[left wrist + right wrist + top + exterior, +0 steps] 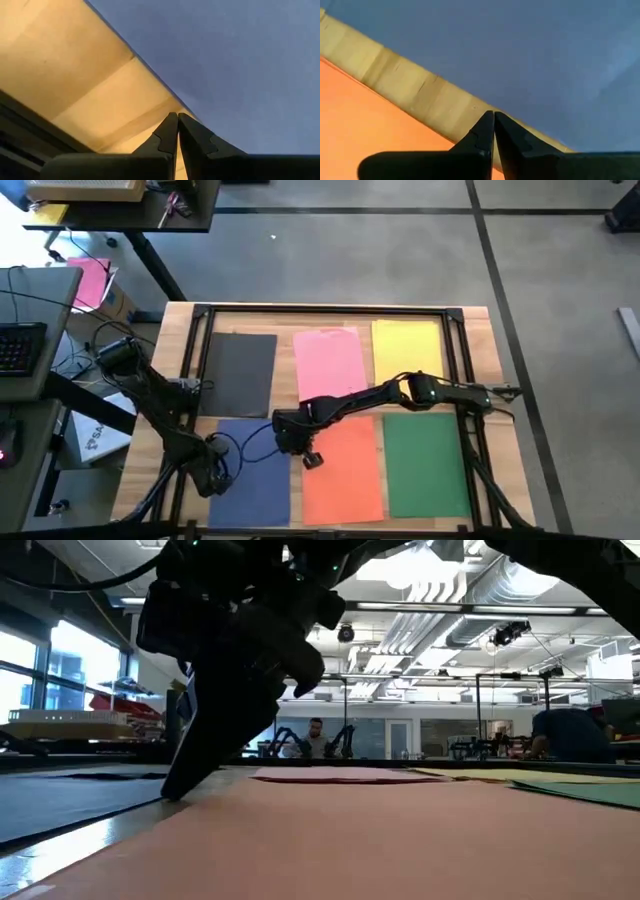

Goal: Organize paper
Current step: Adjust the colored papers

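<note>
Claws pinched shut and gripping nothing, the right claw [312,459] hovers over the bare strip of counter [180,340] between the blue sheet [255,480] to its left and the orange sheet [345,465], while the left claw [212,478] sits at the blue sheet's left edge, the sheet's long axis running near to far.

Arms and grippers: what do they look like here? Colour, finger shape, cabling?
Both arms are dark, near-black, jointed links. A dark cable loops loosely beside the left arm; the right arm is the same dark build. The left gripper and right gripper each have two dark, tapering pointed fingers. No markings visible.
</note>
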Available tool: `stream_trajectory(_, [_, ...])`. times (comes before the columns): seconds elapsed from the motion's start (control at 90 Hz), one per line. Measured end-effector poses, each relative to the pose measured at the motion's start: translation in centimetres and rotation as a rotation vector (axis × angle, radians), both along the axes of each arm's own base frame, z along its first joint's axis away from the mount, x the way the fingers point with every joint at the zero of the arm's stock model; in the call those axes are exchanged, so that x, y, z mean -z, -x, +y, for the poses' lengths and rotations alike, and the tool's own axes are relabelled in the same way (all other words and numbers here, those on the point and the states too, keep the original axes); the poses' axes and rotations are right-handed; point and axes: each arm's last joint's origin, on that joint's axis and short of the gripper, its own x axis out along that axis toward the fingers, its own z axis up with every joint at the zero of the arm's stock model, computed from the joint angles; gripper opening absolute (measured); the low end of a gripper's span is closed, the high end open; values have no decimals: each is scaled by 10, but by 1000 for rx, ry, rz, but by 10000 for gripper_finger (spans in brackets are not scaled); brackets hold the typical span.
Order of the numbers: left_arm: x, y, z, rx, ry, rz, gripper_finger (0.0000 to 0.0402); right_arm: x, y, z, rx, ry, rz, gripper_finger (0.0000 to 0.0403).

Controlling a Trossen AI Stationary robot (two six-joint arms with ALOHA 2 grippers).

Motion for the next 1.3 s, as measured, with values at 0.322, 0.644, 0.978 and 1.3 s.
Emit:
stream_trajectory(0.322, [1, 1, 3, 4, -44, -11, 0, -2, -6, 4, -17, -51, -63, 0])
stream_trajectory(0.644, [-1, 7, 5, 46, -44, 82, 0, -10, -5, 2, -2, -60, -52, 0])
stream_trajectory(0.978, [-23, -2, -5, 48, -83, -3, 0, -37, -21, -88, 519, 21, -86, 0])
stream_trajectory(1.3, [-44, -38, -45, 245, 257, -596, 0, 2, -10, -97, 594, 4, 2, 0])
